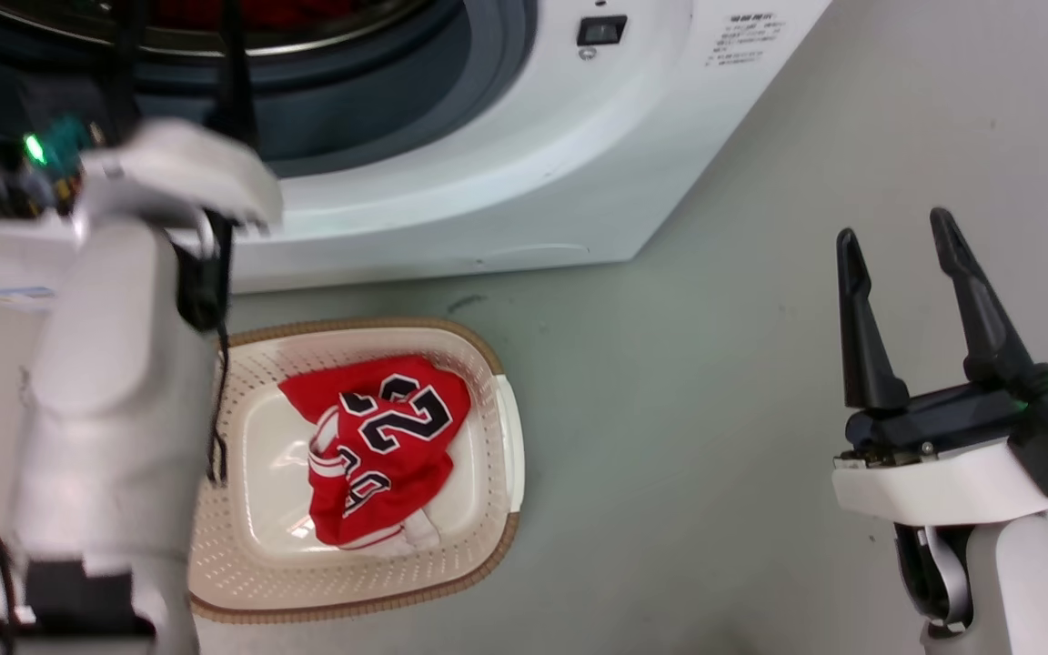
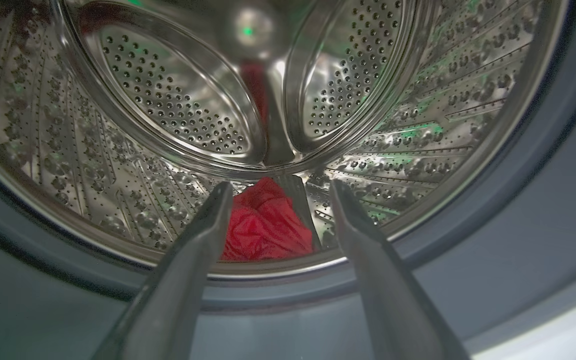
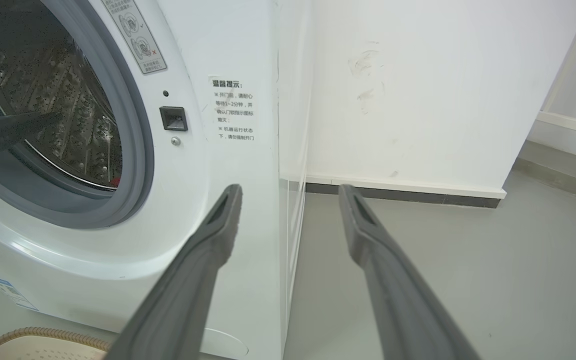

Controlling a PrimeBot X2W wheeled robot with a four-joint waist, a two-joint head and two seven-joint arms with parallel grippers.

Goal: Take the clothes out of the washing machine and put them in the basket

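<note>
Starting nearest the robot, the basket [image 1: 504, 428] sits on the floor [image 1: 715, 409] just in front of the washing machine [image 1: 506, 182], with a red numbered jersey [image 1: 387, 437] lying inside it. In the head view the pale left forearm [image 1: 115, 382] covers its left rim. The right gripper [image 1: 892, 225] hangs well to the right of the basket, its fingers [image 1: 862, 346] spread wide and empty; it likely plays no part in this step and poses little risk unless the waist turns. The left gripper [image 2: 280, 185] is at the porthole, fingers [image 2: 193, 260] parted wide and holding nothing, aimed over the grey gasket [image 2: 543, 200] at a crumpled red garment [image 2: 265, 225] low in the drum [image 2: 68, 160], beside a raised steel rib [image 2: 302, 200]. Risk one: a low approach drags the fingertips across the gasket or the drum lip and stalls the arm. Risk two: the fingers close on a single thin fold, and the cloth slips free on the way out or drops short of the basket. Risk three: closing too deep pinches the rib or the perforated steel instead of fabric. Risk four: a trailing hem catches on the gasket during extraction. Whether further clothes lie nearer in the drum cannot be told, since the lip hides that part.
</note>
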